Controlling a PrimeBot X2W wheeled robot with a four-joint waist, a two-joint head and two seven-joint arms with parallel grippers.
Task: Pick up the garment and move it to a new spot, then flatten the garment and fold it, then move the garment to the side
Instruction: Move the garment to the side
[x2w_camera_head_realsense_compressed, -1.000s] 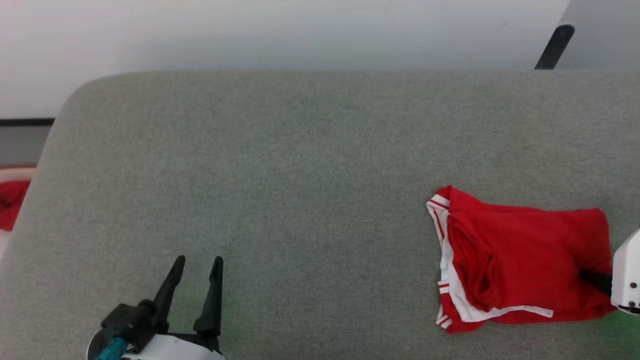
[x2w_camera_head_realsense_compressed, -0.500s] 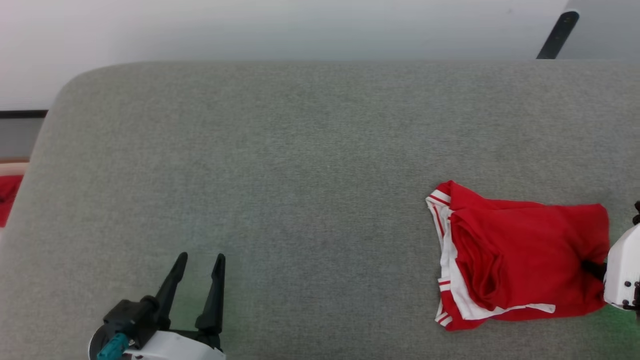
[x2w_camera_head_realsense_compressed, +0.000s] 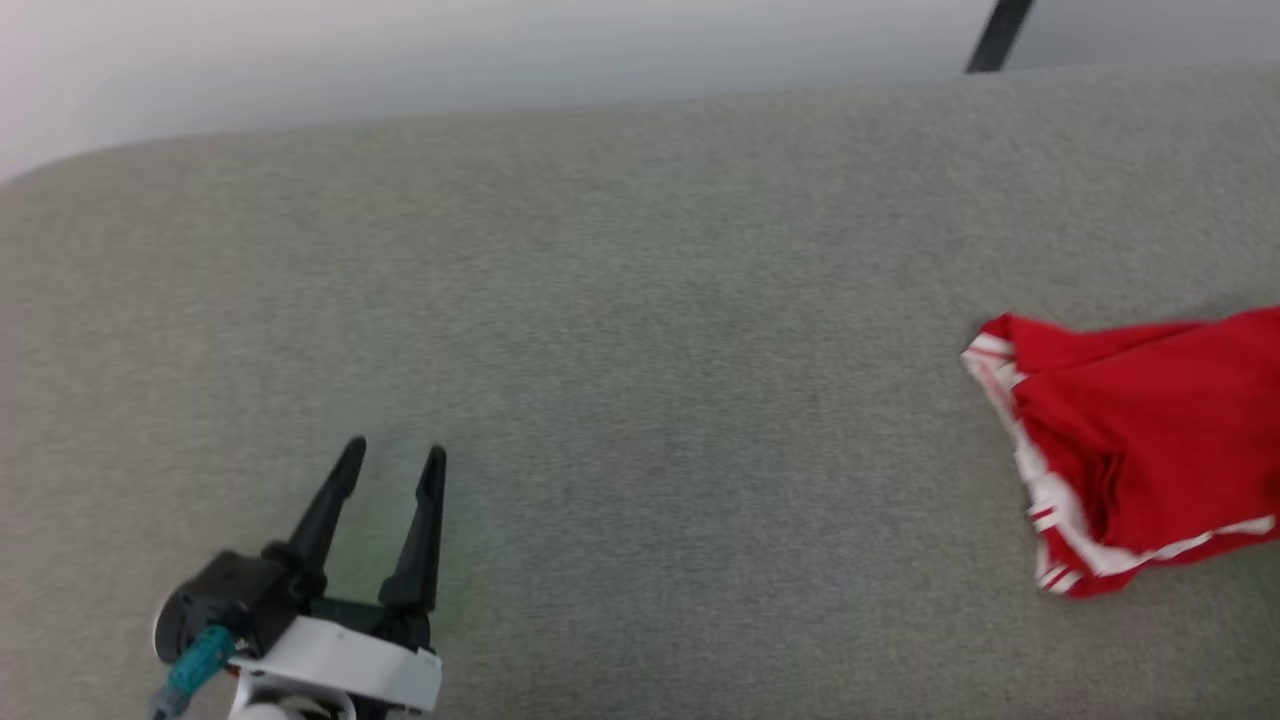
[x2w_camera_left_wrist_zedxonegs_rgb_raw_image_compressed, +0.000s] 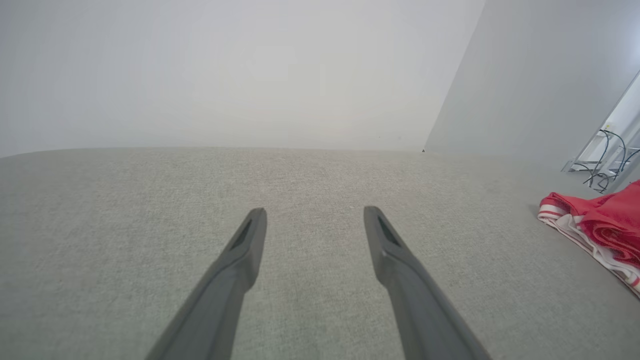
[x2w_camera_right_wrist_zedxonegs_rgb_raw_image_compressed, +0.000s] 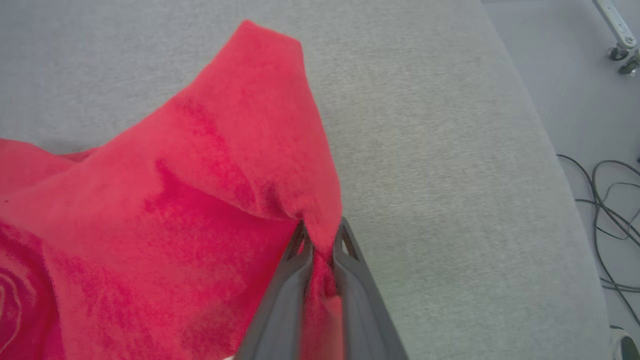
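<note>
Red cloth is bunched between the two dark fingers of the right gripper (x2w_camera_right_wrist_zedxonegs_rgb_raw_image_compressed: 320, 240). They are pinched together on a fold of the jersey (x2w_camera_head_realsense_compressed: 1150, 450), and that edge stands up in a peak off the grey padded surface (x2w_camera_head_realsense_compressed: 640, 350). The rest of the jersey lies at the right side of the surface, its white-and-red striped trim facing the middle. The left gripper (x2w_camera_head_realsense_compressed: 395, 455) sits low at the near left, well apart from the cloth — fingers spread wide over bare grey fabric.
</note>
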